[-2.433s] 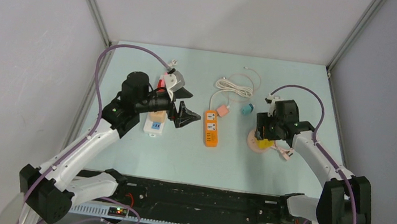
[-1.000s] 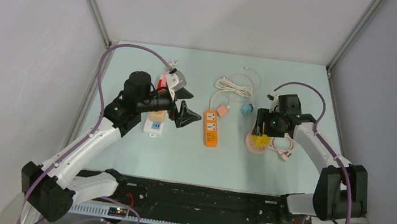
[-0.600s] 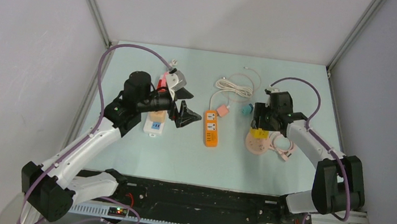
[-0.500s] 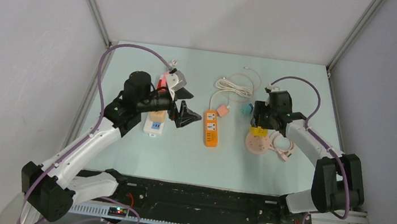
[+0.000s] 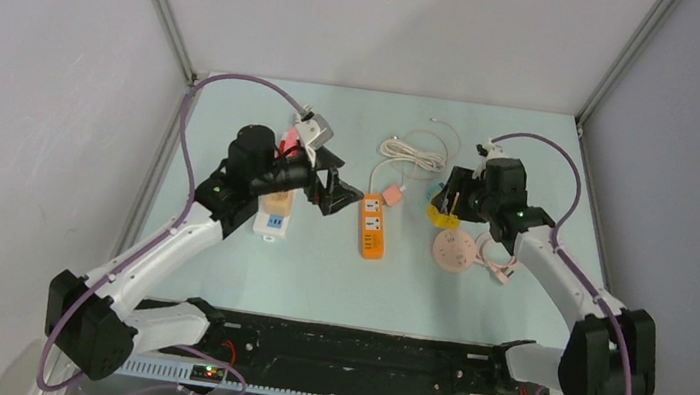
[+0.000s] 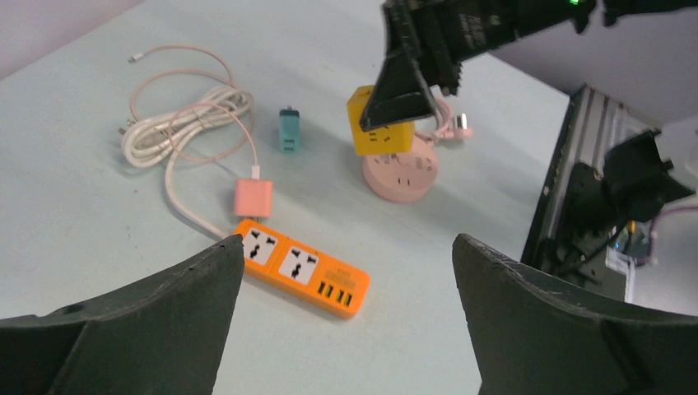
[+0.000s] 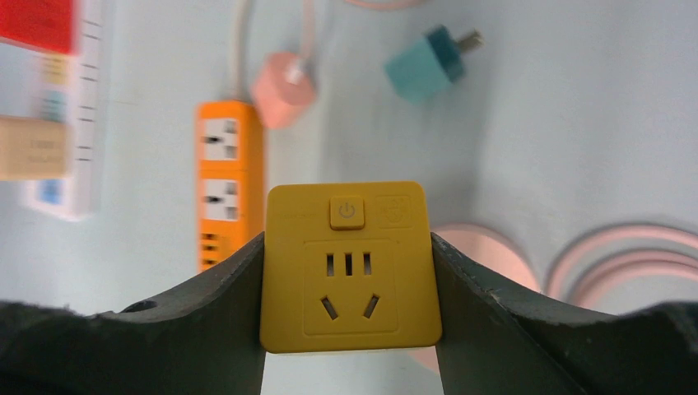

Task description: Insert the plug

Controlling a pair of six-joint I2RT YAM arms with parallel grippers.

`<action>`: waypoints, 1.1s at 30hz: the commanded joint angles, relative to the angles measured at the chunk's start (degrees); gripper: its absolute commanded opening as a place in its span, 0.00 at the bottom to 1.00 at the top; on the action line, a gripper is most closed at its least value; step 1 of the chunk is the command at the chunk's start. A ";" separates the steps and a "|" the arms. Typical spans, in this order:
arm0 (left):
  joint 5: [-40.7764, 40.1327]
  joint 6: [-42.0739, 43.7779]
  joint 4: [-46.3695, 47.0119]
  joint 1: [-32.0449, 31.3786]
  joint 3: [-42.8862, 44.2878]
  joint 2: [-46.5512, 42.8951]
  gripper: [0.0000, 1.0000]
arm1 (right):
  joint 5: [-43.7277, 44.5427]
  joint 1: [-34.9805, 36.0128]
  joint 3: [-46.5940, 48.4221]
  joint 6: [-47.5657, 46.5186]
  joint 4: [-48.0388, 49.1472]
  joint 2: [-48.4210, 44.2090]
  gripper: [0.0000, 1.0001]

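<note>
Your left gripper (image 5: 342, 197) hangs spread and empty just left of the orange plastic power strip (image 5: 372, 226), whose long axis runs away from you. Moving right, the yellow square plug adapter (image 7: 350, 267) is pinched by its sides in your right gripper (image 5: 446, 205). The round pink socket base (image 5: 452, 251) sits just beneath; whether they touch, I can't tell. The right arm is nearer; handing the adapter to the left gripper looks next.
</note>
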 commanded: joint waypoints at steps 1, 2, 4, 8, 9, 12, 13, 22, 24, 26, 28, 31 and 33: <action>-9.64 -4.51 11.33 -4.02 -0.89 2.81 1.00 | -6.28 1.93 2.20 9.39 6.71 -5.62 0.00; -12.74 -5.10 14.10 -4.68 -0.76 3.68 1.00 | -6.33 2.92 2.75 10.34 7.56 -6.05 0.00; -18.27 -6.27 17.44 -7.30 0.28 6.69 1.00 | -5.69 4.42 3.86 12.74 8.33 -7.58 0.00; -23.97 -5.78 25.47 -12.20 1.87 13.11 1.00 | -4.62 5.98 5.73 19.28 9.58 -9.89 0.00; -24.85 -5.61 26.62 -12.63 2.17 14.73 1.00 | -4.66 6.19 6.38 20.93 9.71 -10.16 0.00; -25.33 -4.52 29.63 -13.68 2.37 16.83 1.00 | -4.43 7.04 8.04 22.81 8.56 -11.41 0.00; -24.90 -4.63 30.07 -13.68 2.17 16.93 1.00 | -4.44 7.20 8.91 23.51 8.18 -11.62 0.00; -9.44 -9.48 41.62 -15.78 -0.81 16.55 1.00 | -3.92 8.67 10.60 25.68 6.16 -13.48 0.00; -7.59 -9.67 43.06 -16.31 -1.33 16.14 1.00 | -3.60 9.06 10.60 25.67 6.13 -13.49 0.00; -6.23 -10.02 43.98 -16.49 -1.25 16.22 1.00 | -3.81 9.67 10.54 25.61 6.23 -13.50 0.00; -3.46 -9.83 44.74 -16.61 -0.88 16.38 1.00 | -3.75 9.99 10.79 25.12 5.99 -13.63 0.00; -1.60 -9.46 44.91 -16.75 -1.06 16.86 1.00 | -5.52 9.96 11.86 23.66 5.15 -13.92 0.00; -2.73 -9.43 44.91 -16.80 -0.80 17.92 0.98 | -6.95 10.09 12.63 23.55 5.12 -13.82 0.00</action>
